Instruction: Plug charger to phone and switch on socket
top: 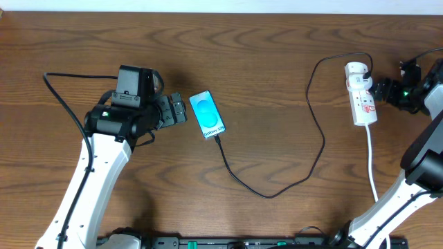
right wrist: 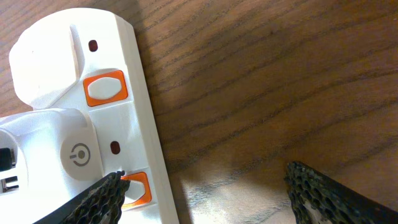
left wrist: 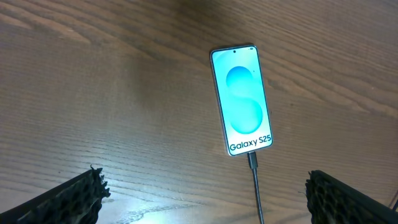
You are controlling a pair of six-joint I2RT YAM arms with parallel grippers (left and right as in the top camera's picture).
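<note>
Charger (left wrist: pixel 255 186) plugged into phone (left wrist: pixel 242 99); left end effector (top: pixel 181 109) and right end effector (right wrist: pixel 211 196) both wide.

This looks like a robotics lab bench: the white left arm (top: pixel 86 187) and right arm (top: pixel 391 204) rise from a black rail (top: pixel 235 243) at the frame's lower edge over a wood-grain table (top: pixel 277 90).

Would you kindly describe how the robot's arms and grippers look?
The left arm and right arm have white tubular links and black joints, each with a small green light. A thin black wire loops beside the left arm. The left gripper and right gripper are black, their fingers covered in a bumpy, honeycomb-like texture.
</note>
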